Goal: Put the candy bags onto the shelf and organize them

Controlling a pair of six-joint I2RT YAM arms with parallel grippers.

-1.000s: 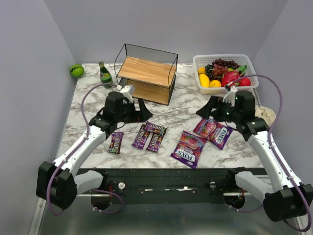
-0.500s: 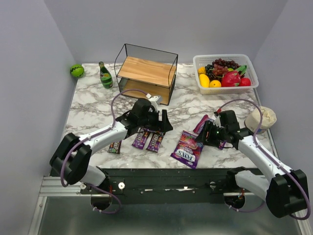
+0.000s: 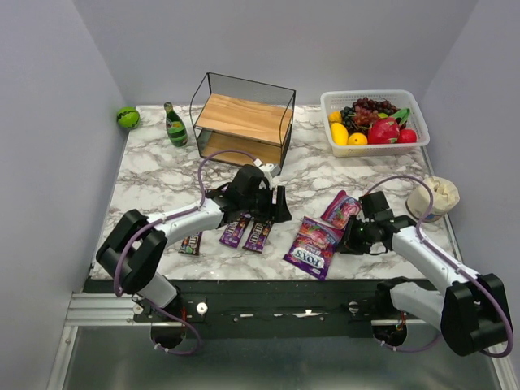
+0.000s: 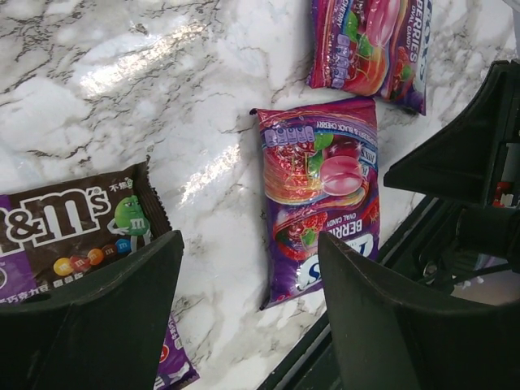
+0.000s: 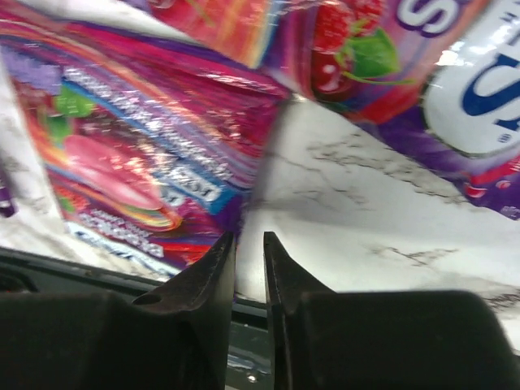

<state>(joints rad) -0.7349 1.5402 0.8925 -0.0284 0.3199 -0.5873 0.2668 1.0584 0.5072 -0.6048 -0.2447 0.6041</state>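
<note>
Left tool (image 4: 248, 248) released over an M&M's packet (image 4: 73, 231). Right tool (image 5: 249, 244), a slit apart beside a FOX'S "BERRIES" bag (image 4: 321, 195); grasp, I cannot tell. Far: shelf (image 3: 244, 118), bottle (image 3: 175, 126), fruit basket (image 3: 382, 149).

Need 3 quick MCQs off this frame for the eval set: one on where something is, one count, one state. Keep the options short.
1. The green bottle stands: A) left of the shelf; B) on its top board; C) lying at the near edge.
2. FOX'S bags in view: A) one; B) two; C) four.
3. The left gripper is: A) shut on a packet; B) shut on the bottle; C) open, gripping nothing.

A: it stands upright beside the shelf's left end. B: the left wrist view shows both. C: its jaws stand wide apart.
</note>
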